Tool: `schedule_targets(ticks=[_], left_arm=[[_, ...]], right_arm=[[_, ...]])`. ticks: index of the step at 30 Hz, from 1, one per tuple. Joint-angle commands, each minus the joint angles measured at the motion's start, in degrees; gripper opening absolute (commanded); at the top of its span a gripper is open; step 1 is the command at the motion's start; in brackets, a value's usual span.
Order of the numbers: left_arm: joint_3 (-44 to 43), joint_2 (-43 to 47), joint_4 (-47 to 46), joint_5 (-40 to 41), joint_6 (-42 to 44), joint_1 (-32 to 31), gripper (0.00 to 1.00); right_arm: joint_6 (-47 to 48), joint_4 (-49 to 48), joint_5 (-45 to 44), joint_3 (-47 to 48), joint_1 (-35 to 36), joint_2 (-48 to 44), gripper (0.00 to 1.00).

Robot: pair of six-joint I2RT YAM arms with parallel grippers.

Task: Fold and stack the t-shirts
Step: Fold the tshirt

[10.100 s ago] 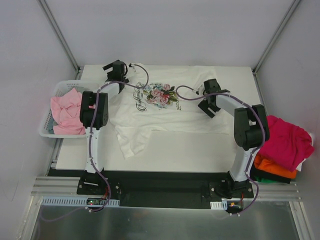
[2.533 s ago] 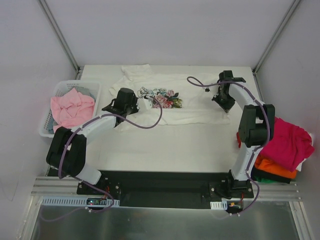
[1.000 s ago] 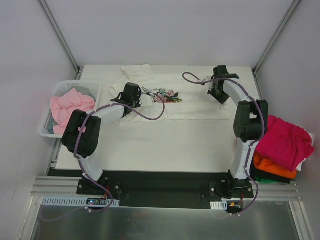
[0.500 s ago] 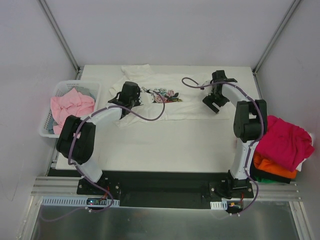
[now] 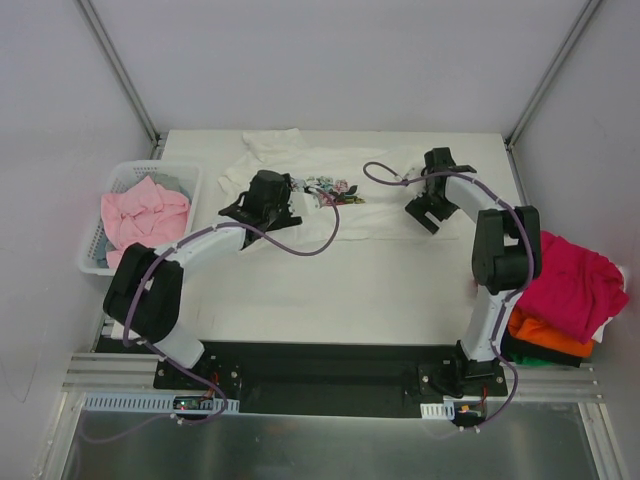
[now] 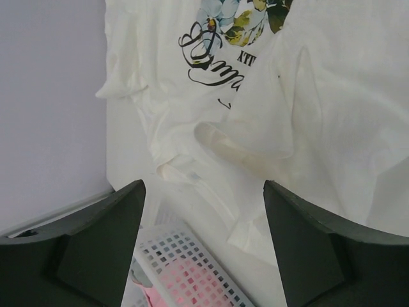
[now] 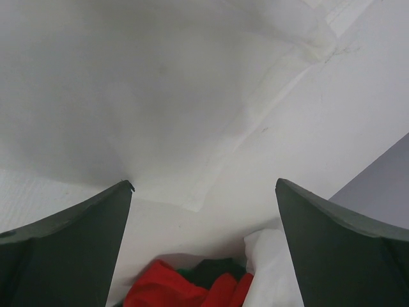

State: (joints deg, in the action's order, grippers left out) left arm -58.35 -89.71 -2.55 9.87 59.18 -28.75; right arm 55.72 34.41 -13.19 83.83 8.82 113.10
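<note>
Over the far half of the white counter (image 5: pixel 300 290): left tool (image 5: pixel 268 197), fingers (image 6: pixel 83 249) apart, nothing between them, just left of the print. Right tool (image 5: pixel 428 208), fingers (image 7: pixel 64 249) wide apart, empty, above the shirt's right end. Below both: white cloth t-shirt with pink-and-green flower print (image 5: pixel 380 215), a layer folded over part of the print, one sleeve loose toward the far-left corner. Handling note: lift both tools straight up so no cloth snags. The loose sleeve and rumpled left layers likely want smoothing before the next fold.
</note>
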Motion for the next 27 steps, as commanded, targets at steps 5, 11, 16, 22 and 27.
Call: schedule_targets(ticks=[5, 11, 16, 22, 27], left_arm=[[-3.3, -6.0, -0.1, -3.6, -2.2, 1.2, 0.76], [-5.2, -8.7, -0.1, -3.7, -2.4, 1.3, 0.75], [-6.2, -10.7, -0.1, -3.5, -2.5, 1.3, 0.74], [-6.4, -11.3, -0.1, -4.1, -3.1, 1.3, 0.73], [-5.0, -9.3, -0.1, -4.8, -3.5, 1.3, 0.73]], right_arm=[[-0.4, -2.5, -1.7, -1.7, 0.2, -5.6, 0.97], [0.2, -2.6, -2.4, -2.4, 0.3, -5.0, 0.97], [0.3, -2.8, -2.5, -2.4, 0.2, -4.8, 0.97], [0.5, -2.9, -3.0, -2.7, 0.2, -4.7, 0.97], [0.3, -3.0, -2.8, -2.6, 0.1, -4.0, 0.97]])
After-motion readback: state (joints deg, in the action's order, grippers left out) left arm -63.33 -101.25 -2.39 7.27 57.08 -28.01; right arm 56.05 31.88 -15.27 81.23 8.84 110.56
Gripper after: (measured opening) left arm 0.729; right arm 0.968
